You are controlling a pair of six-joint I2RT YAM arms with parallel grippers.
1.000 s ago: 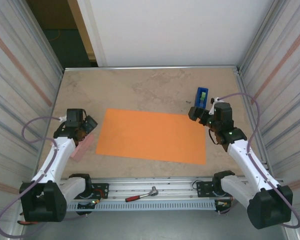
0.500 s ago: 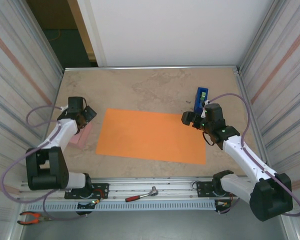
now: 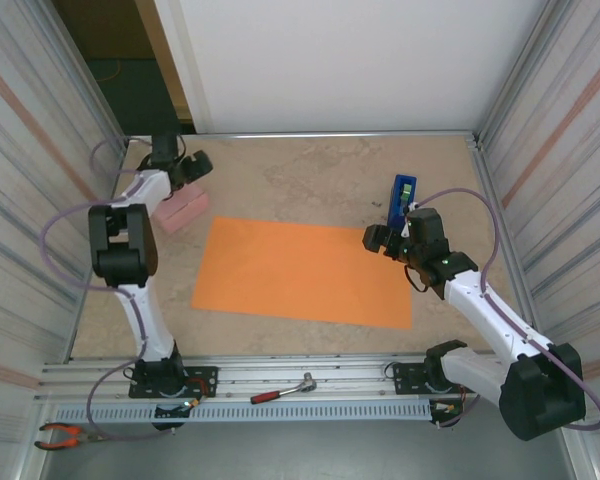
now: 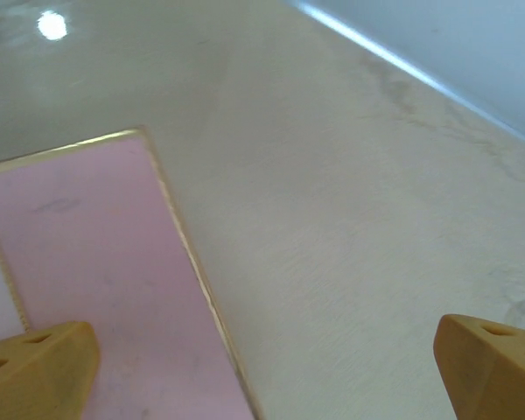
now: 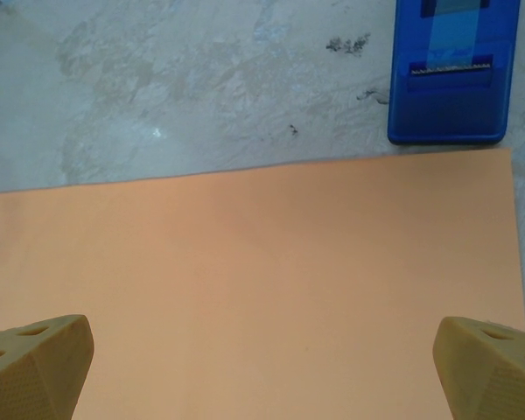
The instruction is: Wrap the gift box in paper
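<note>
The pale pink gift box lies flat on the table at the far left, just off the paper's far-left corner. My left gripper reaches out beyond it, open and holding nothing. In the left wrist view the box lies under the left fingertip, and the gripper spans its gold-edged side and bare table. The orange paper lies flat mid-table. My right gripper hovers open over its right edge. In the right wrist view the paper spreads below the wide-open gripper.
A blue tape dispenser stands just beyond the paper's far-right corner, also visible as the dispenser in the right wrist view. A red-handled tool lies on the front rail and pliers at the near left. Corrugated walls close both sides.
The left arm swung from the near left out to the far-left corner, and the pink box moved away with it, from beside the paper's near-left corner. The right gripper shifted slightly left.
</note>
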